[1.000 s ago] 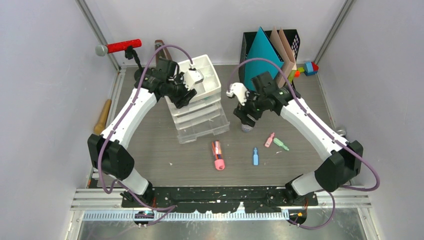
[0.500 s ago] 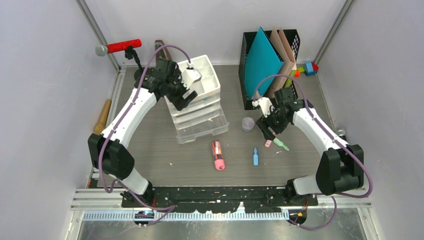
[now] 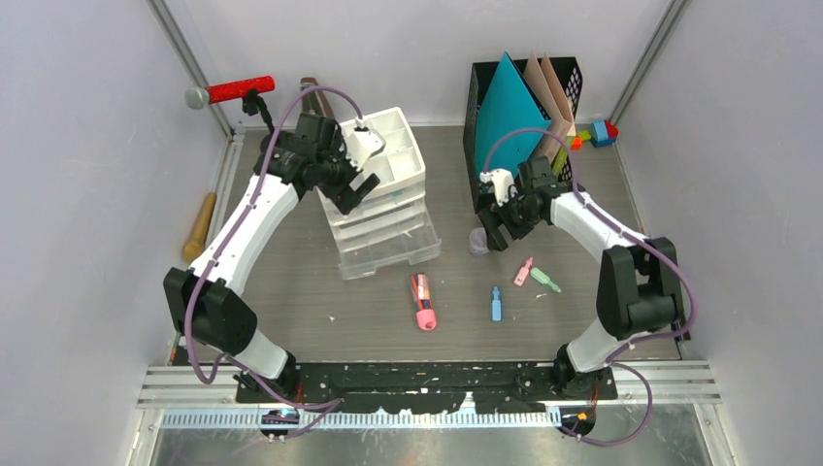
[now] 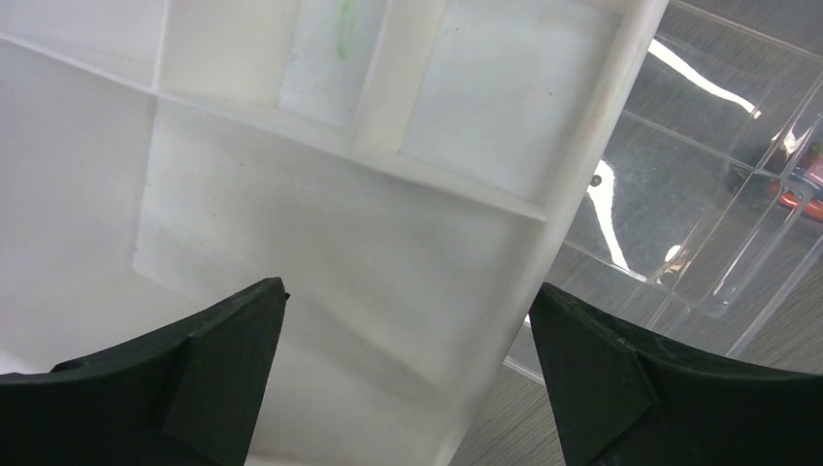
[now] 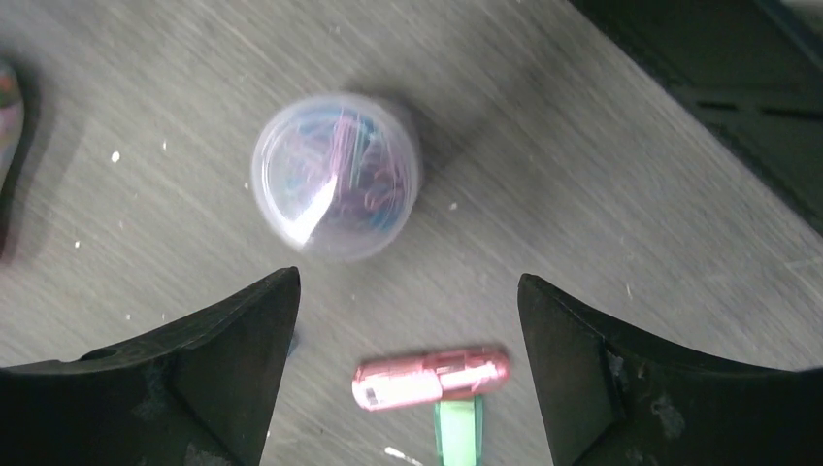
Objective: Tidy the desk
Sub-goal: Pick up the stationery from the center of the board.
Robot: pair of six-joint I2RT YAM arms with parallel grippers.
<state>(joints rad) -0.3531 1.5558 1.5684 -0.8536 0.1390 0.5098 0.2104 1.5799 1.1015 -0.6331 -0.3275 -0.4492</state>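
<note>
Grey-brown wood with long lines in it makes up the desk (image 3: 291, 282). It fills the floor of the top view, with pale purple walls (image 3: 78, 194) around it and a black and metal rail (image 3: 427, 374) along the near edge. We cannot read any writing; it is all too small. On the desk stand a stack of clear drawers (image 3: 388, 243) with a white tray (image 3: 403, 146) on top, a black file box (image 3: 474, 146) holding a teal folder (image 3: 510, 112), and a small clear pot (image 3: 477, 241). The left pincer (image 3: 351, 187) hangs over the white tray. The right pincer (image 3: 497, 233) hangs just beside the pot.

From the left wrist we see two black fingers (image 4: 213, 379) spread wide. Nothing sits between them. Under them lies the white tray with its little boxes, and a strip of desk shows at the bottom right.

From the right wrist, the black fingers (image 5: 213, 379) also stand wide apart and hold nothing. The pot, full of coloured paper clips (image 5: 335, 170), stands ahead of the fingers, apart from them. A small pink thing (image 5: 430, 379) lies on the desk between them, touching a green one (image 5: 458, 429).
</note>
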